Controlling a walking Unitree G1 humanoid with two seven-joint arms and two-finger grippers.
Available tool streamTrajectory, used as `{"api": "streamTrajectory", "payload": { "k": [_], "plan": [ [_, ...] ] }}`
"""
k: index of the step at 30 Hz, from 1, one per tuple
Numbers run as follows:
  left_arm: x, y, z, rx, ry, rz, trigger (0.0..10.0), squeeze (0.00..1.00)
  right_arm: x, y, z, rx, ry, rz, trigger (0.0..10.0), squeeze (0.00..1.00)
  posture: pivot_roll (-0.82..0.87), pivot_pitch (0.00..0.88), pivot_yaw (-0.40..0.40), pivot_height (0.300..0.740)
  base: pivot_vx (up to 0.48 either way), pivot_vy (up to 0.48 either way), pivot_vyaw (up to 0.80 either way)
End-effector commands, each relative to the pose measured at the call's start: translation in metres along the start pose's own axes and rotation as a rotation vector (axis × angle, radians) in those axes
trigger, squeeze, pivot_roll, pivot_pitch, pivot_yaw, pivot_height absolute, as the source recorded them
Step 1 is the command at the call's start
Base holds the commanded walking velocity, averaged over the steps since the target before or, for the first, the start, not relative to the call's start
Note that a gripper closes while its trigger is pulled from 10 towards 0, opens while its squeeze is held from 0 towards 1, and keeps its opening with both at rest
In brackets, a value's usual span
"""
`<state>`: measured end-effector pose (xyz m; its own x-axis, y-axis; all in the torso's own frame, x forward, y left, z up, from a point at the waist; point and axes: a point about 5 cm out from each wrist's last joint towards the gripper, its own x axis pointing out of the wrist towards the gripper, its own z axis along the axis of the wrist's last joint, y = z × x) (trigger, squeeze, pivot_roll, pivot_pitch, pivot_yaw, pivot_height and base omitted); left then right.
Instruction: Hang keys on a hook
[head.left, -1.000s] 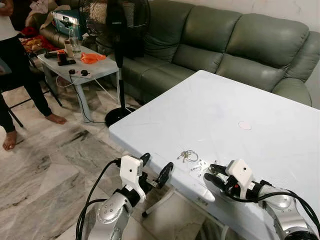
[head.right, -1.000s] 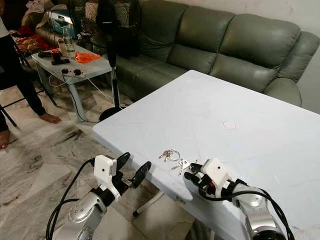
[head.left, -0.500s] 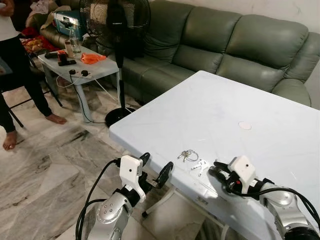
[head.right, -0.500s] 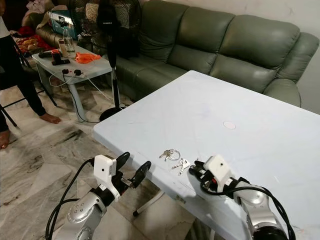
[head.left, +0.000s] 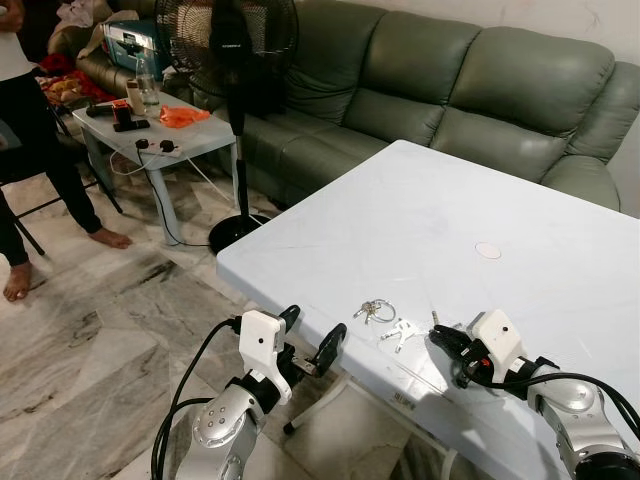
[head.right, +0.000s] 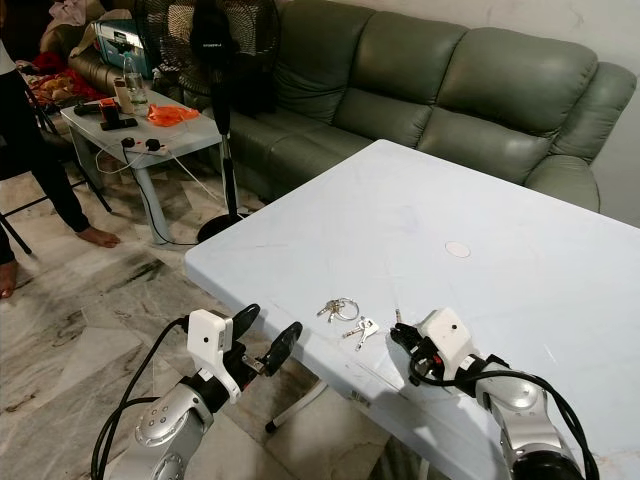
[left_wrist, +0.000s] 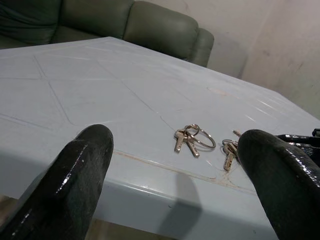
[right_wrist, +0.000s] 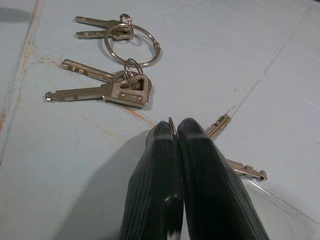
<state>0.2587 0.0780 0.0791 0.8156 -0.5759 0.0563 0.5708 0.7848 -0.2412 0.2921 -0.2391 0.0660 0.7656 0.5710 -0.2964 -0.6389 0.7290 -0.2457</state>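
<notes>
Two loose key sets lie near the front edge of the white table (head.left: 450, 220): a large ring with two keys (head.left: 375, 310) and a pair of keys on a small ring (head.left: 400, 332). In the right wrist view these are the ring set (right_wrist: 127, 37) and the pair (right_wrist: 112, 90). My right gripper (right_wrist: 175, 127) rests on the table just right of them, shut on a third key set whose keys (right_wrist: 220, 125) stick out past the fingertips. My left gripper (head.left: 312, 340) hangs open in front of the table edge, below the keys, holding nothing.
A green sofa (head.left: 450, 90) runs behind the table. A standing fan (head.left: 235, 60) and a small cluttered side table (head.left: 160, 135) are at the far left, with a person's legs (head.left: 40, 190) beside them. Marble floor lies to the left.
My right gripper has drawn to the right along the table, away from the two loose key sets, its fingers now pressed together on a small key set. The left arm has stayed put.
</notes>
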Motion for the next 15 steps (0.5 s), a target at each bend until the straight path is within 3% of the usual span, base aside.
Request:
{"api": "streamTrajectory", "payload": {
  "k": [1,2,3,4,15],
  "plan": [
    [0.0037,-0.0030,0.0031,0.000,-0.007,-0.011,10.0,0.00,-0.0028,-0.0043,-0.0011,0.000,0.014,-0.006,5.8,0.00,0.00,0.015,-0.062,0.740,0.000,0.000,0.00],
    [0.0039,-0.0030,0.0033,0.000,-0.007,-0.012,10.0,0.00,-0.0032,-0.0043,-0.0014,0.004,0.011,-0.005,2.0,0.00,0.00,0.015,-0.062,0.740,0.000,0.000,0.00],
    [0.0039,-0.0030,0.0033,0.000,-0.007,-0.012,10.0,0.00,-0.0033,-0.0043,-0.0015,0.005,0.010,-0.005,2.0,0.00,0.00,0.015,-0.062,0.740,0.000,0.000,0.00],
    [0.0040,-0.0031,0.0035,0.001,-0.008,-0.012,10.0,0.00,-0.0038,-0.0046,-0.0009,0.009,0.001,-0.006,0.0,0.00,0.00,0.015,-0.062,0.740,0.000,0.000,0.00],
    [0.0046,-0.0039,0.0034,0.000,-0.009,-0.011,10.0,0.00,-0.0041,-0.0122,0.0044,0.026,-0.040,-0.071,0.0,0.00,-0.01,0.017,-0.064,0.740,0.000,0.000,0.00]
  ]
}}
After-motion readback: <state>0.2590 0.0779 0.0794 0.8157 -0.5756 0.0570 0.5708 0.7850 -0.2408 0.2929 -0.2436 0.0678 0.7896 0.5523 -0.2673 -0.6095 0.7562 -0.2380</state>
